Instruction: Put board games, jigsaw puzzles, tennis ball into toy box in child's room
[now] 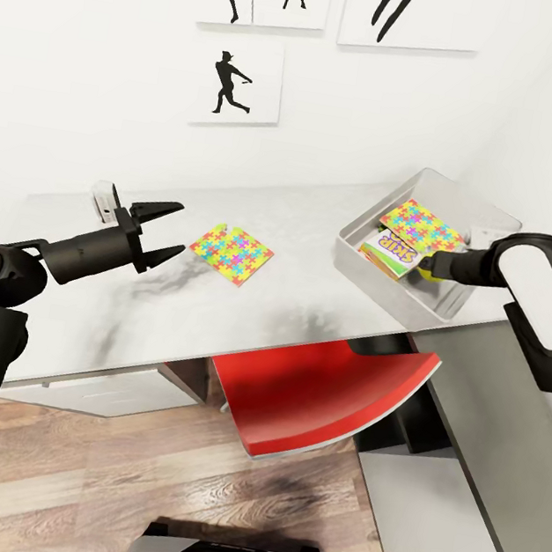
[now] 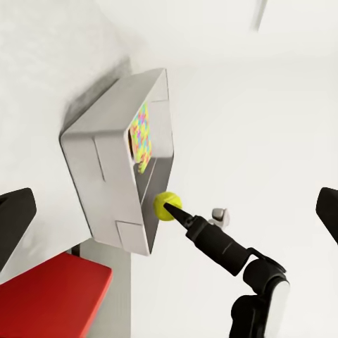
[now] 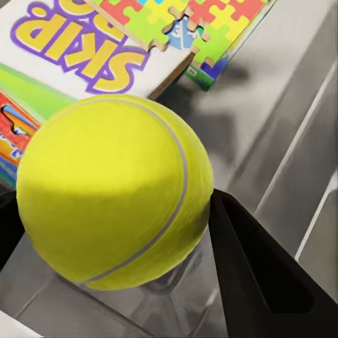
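A grey toy box (image 1: 373, 284) stands on the table's right part, holding a jigsaw puzzle (image 1: 421, 225) that lies on a white board game (image 1: 391, 249). My right gripper (image 1: 426, 266) reaches into the box and is shut on the yellow tennis ball (image 3: 113, 190), which also shows at the box's rim (image 2: 167, 205). A second jigsaw puzzle (image 1: 231, 253) lies flat on the table's middle. My left gripper (image 1: 170, 230) hovers open just left of that puzzle, with nothing between its fingers. The bed's board games are in the toy box too.
The grey table (image 1: 302, 227) stands against a white wall with silhouette pictures (image 1: 238, 83). A small grey object (image 1: 106, 200) sits at the table's back left. A red chair (image 1: 320, 390) is tucked under the front edge, over wooden floor (image 1: 101, 480).
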